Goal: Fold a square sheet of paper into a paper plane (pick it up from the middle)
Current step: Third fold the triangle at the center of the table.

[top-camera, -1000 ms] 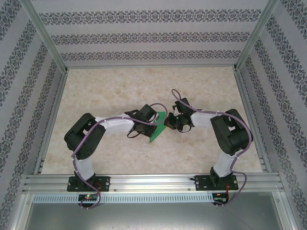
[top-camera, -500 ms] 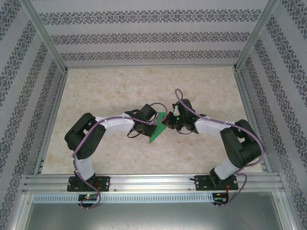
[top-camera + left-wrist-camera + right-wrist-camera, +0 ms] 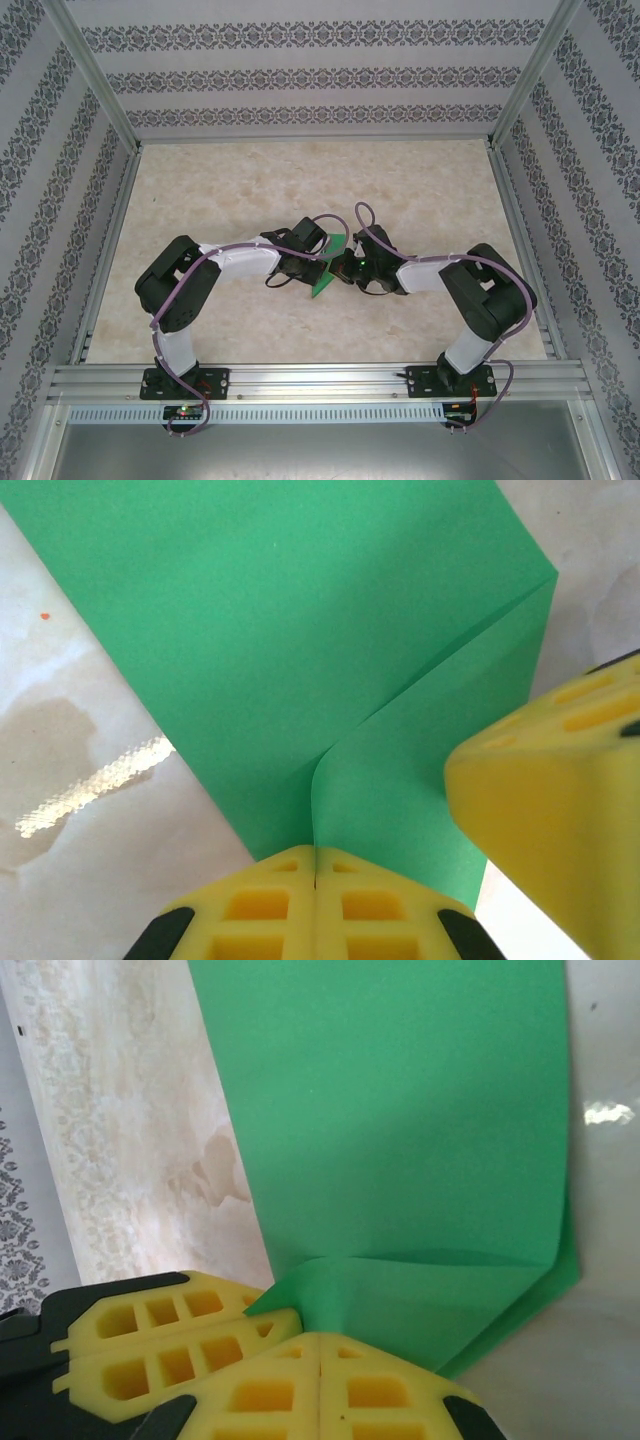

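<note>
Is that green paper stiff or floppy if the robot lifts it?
Probably floppy: the green paper looks thin and curls softly where the left tool pinches it. It likely weighs almost nothing, so a nudge could slide it on the smooth table. It seems to crease easily; one fold shows.

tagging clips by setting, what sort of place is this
Probably a robotics lab test cell: an aluminium frame holds wallpaper-patterned panels around a marble-look tabletop, with the left arm and right arm bolted to a rail at its near edge.
</note>
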You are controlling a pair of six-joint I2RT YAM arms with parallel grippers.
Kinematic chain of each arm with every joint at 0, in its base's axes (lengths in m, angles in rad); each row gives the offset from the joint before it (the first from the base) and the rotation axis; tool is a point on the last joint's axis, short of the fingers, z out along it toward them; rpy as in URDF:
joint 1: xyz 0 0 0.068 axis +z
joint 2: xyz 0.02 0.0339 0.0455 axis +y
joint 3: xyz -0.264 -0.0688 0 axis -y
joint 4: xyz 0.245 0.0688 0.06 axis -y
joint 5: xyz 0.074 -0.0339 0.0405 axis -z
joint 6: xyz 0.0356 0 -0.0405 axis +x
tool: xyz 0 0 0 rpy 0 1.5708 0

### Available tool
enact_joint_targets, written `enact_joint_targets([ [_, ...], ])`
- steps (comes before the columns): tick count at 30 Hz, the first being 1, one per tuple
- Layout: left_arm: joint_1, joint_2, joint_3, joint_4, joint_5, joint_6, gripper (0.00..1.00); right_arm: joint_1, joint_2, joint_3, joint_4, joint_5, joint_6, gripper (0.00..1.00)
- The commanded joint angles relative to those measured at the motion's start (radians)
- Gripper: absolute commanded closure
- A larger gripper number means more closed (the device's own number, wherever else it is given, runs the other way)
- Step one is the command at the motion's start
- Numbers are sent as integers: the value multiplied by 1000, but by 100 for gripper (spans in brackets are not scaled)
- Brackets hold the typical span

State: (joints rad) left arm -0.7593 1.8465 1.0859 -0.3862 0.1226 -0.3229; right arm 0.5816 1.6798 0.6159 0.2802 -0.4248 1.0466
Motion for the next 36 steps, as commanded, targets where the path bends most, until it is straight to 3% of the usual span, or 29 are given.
enact_joint_targets([
  [1, 13, 30, 17, -28, 4, -9, 100, 18, 35, -21, 64, 35, 21, 97],
  [8, 12, 30, 18, -27, 2, -13, 100, 17, 70, -17, 54, 40, 6, 97],
  [18, 13, 33, 16, -31, -3, -15, 100, 57, -100, -75, 18, 95, 50, 96],
  [32, 13, 38, 22, -25, 5, -16, 100, 113, 70, -98, 223, 124, 134, 97],
  [36, 14, 39, 22, -28, -1, -18, 100, 118, 36, -115, 246, 123, 139, 97],
])
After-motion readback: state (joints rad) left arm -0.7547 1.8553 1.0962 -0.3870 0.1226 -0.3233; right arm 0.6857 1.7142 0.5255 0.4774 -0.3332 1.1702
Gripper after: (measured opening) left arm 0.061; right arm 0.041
